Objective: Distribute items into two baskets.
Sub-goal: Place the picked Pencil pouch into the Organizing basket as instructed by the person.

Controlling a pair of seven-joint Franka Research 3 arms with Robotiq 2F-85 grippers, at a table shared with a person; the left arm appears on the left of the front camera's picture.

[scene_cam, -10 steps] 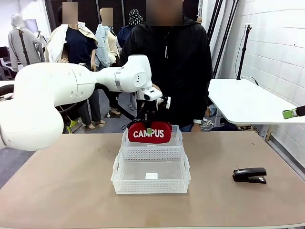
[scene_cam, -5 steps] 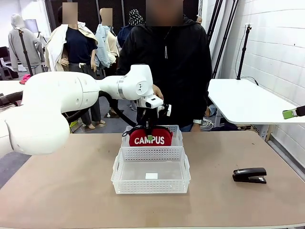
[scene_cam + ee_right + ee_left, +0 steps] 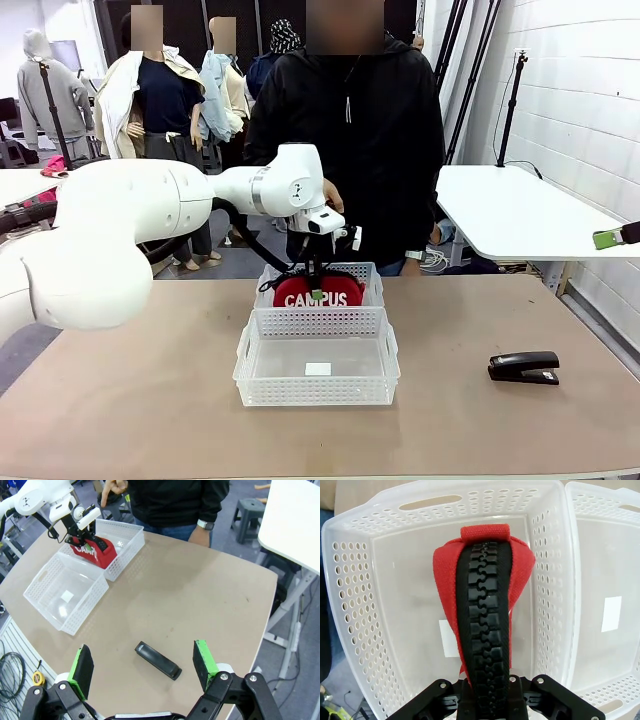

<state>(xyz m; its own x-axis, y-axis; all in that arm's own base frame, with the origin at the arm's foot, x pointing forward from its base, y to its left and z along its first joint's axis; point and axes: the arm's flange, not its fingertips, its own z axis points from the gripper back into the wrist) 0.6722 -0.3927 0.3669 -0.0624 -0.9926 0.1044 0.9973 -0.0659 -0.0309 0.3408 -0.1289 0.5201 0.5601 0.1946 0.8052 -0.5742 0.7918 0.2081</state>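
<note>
The left arm reaches over the far basket. The left jaws are clamped on the zip edge of the pouch, which hangs upright inside that basket, low between its walls. Whether it touches the floor cannot be told. The near basket sits against the far one, with a white label on its floor. Further right, the stapler lies on the surface, well apart from both baskets. The right jaws stand wide apart, high above the stapler.
</note>
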